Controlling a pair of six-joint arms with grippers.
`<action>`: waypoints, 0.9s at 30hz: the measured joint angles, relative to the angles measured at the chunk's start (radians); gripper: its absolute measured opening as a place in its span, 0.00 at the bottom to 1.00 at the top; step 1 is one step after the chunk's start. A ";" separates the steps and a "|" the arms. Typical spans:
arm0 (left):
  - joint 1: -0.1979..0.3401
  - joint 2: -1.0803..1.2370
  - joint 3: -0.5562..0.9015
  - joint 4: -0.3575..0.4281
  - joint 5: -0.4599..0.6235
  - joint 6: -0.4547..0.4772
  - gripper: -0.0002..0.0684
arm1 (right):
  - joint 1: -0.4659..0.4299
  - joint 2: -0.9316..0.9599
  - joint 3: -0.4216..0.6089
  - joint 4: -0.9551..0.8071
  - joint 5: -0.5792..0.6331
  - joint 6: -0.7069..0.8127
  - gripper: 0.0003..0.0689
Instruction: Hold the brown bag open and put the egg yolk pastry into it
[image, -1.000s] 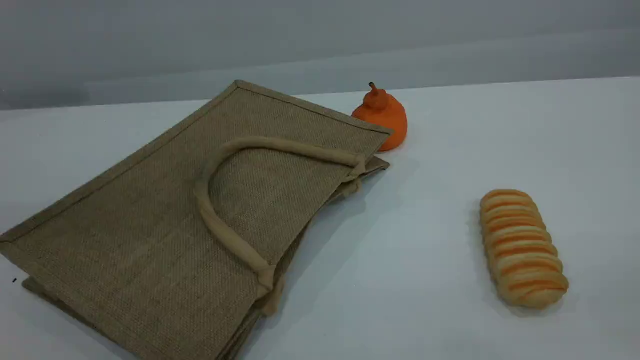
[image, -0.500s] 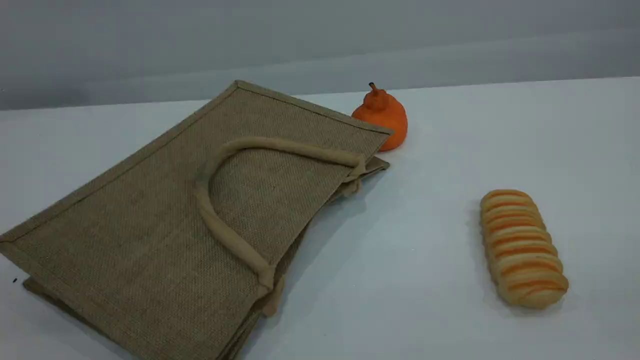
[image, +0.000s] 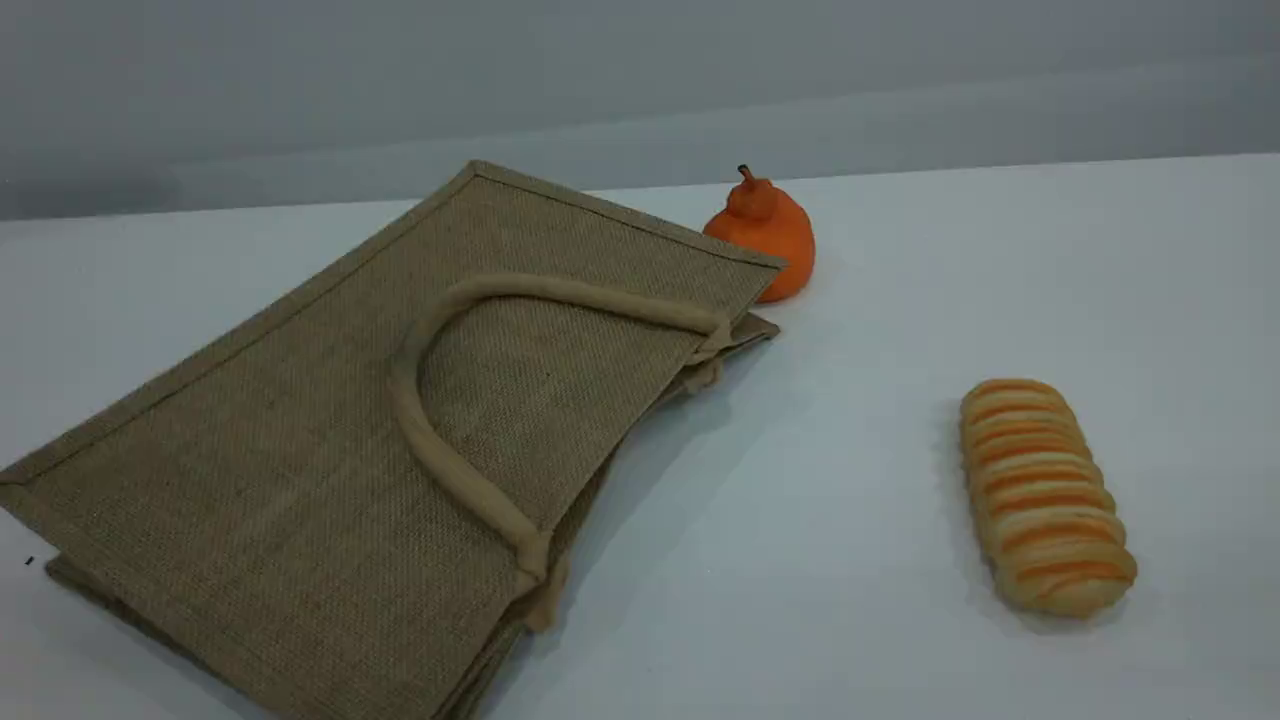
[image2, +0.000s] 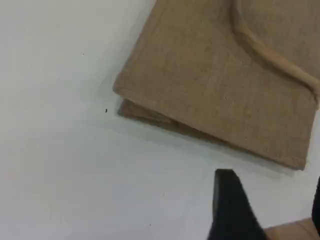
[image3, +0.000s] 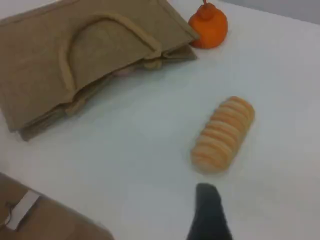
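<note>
The brown bag (image: 300, 450) lies flat on the white table, mouth toward the right, one beige handle (image: 440, 460) curved across its top face. It also fills the upper part of the left wrist view (image2: 225, 85) and the upper left of the right wrist view (image3: 40, 65). The egg yolk pastry lies right of the bag. Neither arm shows in the scene view. My left gripper (image2: 272, 192) hovers open over bare table just off the bag's bottom corner. My right gripper's fingertip (image3: 207, 200) hangs above the table near the striped pastry, with nothing against it.
The long orange-striped egg yolk pastry lies right of the bag, also seen in the right wrist view (image3: 222, 132). An orange pear-shaped fruit (image: 765, 235) stands at the bag's far corner. A brown surface (image3: 50, 220) borders the table's near edge.
</note>
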 joint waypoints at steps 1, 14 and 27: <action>0.000 0.000 0.008 0.000 -0.005 0.000 0.52 | 0.000 0.000 0.000 0.000 0.000 0.000 0.63; 0.000 -0.008 0.013 0.000 0.016 -0.021 0.52 | -0.244 0.000 0.000 0.000 0.000 0.000 0.63; 0.000 -0.008 0.013 0.000 0.014 -0.021 0.52 | -0.387 -0.079 0.000 0.000 0.000 0.000 0.63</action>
